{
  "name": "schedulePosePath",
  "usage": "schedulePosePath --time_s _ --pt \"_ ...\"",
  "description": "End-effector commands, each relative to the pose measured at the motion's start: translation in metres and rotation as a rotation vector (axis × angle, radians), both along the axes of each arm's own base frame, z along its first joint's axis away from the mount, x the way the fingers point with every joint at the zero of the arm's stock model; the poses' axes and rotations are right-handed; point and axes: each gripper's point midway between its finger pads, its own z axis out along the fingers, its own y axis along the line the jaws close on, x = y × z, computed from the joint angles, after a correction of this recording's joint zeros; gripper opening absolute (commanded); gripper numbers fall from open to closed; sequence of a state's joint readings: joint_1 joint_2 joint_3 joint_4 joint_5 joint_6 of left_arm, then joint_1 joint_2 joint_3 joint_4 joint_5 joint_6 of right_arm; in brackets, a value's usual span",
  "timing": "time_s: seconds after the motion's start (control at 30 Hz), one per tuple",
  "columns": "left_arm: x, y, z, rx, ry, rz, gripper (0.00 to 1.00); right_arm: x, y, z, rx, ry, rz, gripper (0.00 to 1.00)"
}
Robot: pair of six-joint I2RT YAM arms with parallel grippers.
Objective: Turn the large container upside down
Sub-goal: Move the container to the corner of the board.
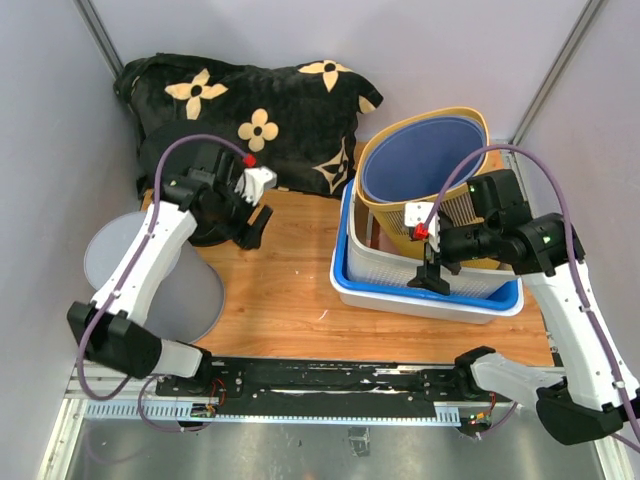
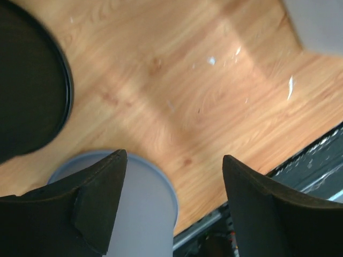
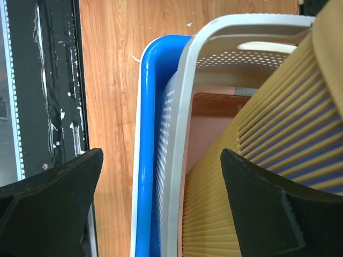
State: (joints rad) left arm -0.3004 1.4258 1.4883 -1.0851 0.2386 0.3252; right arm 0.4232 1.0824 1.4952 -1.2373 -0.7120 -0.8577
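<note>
The large container (image 1: 150, 275) is a grey bin at the table's left front edge, with what looks like a flat closed face upward; in the left wrist view its rounded edge (image 2: 134, 214) shows at the bottom. My left gripper (image 1: 252, 222) hovers over bare wood behind and to the right of it. That gripper (image 2: 174, 155) is open, with nothing between its fingers. My right gripper (image 1: 432, 272) hangs open over the near rim of the white basket (image 1: 400, 270). In the right wrist view the gripper (image 3: 161, 155) straddles that rim without touching it.
A yellow slatted bin (image 1: 425, 165) with a blue liner leans in the white perforated basket (image 3: 182, 107), which sits in a blue tray (image 1: 440, 305). A black round container (image 2: 27, 80) lies by the left gripper. A black flowered blanket (image 1: 260, 110) is heaped at the back.
</note>
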Motion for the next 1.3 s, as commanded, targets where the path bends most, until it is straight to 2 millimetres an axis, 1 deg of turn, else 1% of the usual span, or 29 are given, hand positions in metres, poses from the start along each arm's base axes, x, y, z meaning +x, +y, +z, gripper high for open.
schedulePosePath --time_s 0.0,0.1,0.2,0.27,0.37,0.43,0.6,0.7,0.73,0.77,0.83,0.9,0.97,1.0,1.03,1.07,1.1,1.13,1.17,1.2,1.23,1.27 --pt "-0.055 0.026 -0.012 0.096 0.045 -0.178 0.73 0.002 -0.009 0.012 0.058 0.006 -0.063 0.94" --pt "-0.089 0.05 -0.036 0.202 0.105 -0.26 0.72 0.006 -0.013 0.011 0.07 0.014 -0.093 0.94" --pt "-0.123 0.082 -0.059 0.342 0.176 -0.337 0.78 0.009 -0.015 0.009 0.071 0.018 -0.113 0.95" --pt "-0.136 0.099 -0.068 0.42 0.17 -0.375 0.82 0.01 -0.016 0.008 0.073 0.02 -0.119 0.94" --pt "-0.155 0.119 -0.088 0.514 0.195 -0.445 0.83 0.012 -0.016 0.007 0.09 0.027 -0.132 0.94" --pt "-0.162 0.129 -0.096 0.562 0.206 -0.493 0.83 0.014 -0.017 0.007 0.104 0.034 -0.144 0.95" --pt "-0.175 0.144 -0.112 0.643 0.183 -0.665 0.83 0.013 -0.022 0.007 0.113 0.023 -0.175 0.95" --pt "-0.179 0.162 -0.119 0.734 0.25 -0.688 0.82 0.009 -0.026 0.007 0.113 0.017 -0.188 0.95" --pt "-0.177 0.164 -0.119 0.737 0.261 -0.68 0.81 0.008 -0.027 0.007 0.112 0.016 -0.192 0.95" --pt "-0.172 0.163 -0.118 0.727 0.259 -0.665 0.81 0.007 -0.028 0.006 0.113 0.015 -0.195 0.95" --pt "-0.151 0.156 -0.11 0.678 0.204 -0.602 0.8 0.004 -0.029 0.005 0.121 0.011 -0.198 0.95" --pt "-0.136 0.152 -0.101 0.62 0.198 -0.547 0.8 0.002 -0.029 0.005 0.129 0.011 -0.201 0.95" --pt "-0.122 0.152 -0.098 0.58 0.205 -0.478 0.8 0.001 -0.03 0.005 0.132 0.011 -0.203 0.95" --pt "-0.106 0.15 -0.095 0.567 0.169 -0.429 0.79 0.001 -0.03 0.006 0.133 0.01 -0.205 0.95" --pt "-0.084 0.147 -0.09 0.554 0.105 -0.348 0.8 0.0 -0.031 0.006 0.132 0.01 -0.206 0.95" --pt "-0.065 0.139 -0.082 0.511 0.049 -0.272 0.79 0.0 -0.031 0.006 0.133 0.011 -0.205 0.95" --pt "-0.05 0.126 -0.07 0.432 0.016 -0.227 0.8 -0.001 -0.031 0.006 0.132 0.01 -0.203 0.95" --pt "-0.038 0.105 -0.057 0.318 -0.014 -0.197 0.8 0.0 -0.031 0.005 0.132 0.013 -0.206 0.95" --pt "-0.028 0.081 -0.04 0.184 -0.042 -0.197 0.8 0.0 -0.031 0.004 0.134 0.017 -0.208 0.95" --pt "-0.025 0.056 -0.023 0.055 -0.065 -0.236 0.8 0.001 -0.032 0.005 0.138 0.019 -0.214 0.95" --pt "-0.029 0.032 -0.007 -0.067 -0.083 -0.304 0.82 0.002 -0.032 0.005 0.144 0.026 -0.218 0.95" --pt "-0.035 0.009 0.006 -0.15 -0.107 -0.408 0.82 0.003 -0.033 0.005 0.151 0.033 -0.228 0.95"
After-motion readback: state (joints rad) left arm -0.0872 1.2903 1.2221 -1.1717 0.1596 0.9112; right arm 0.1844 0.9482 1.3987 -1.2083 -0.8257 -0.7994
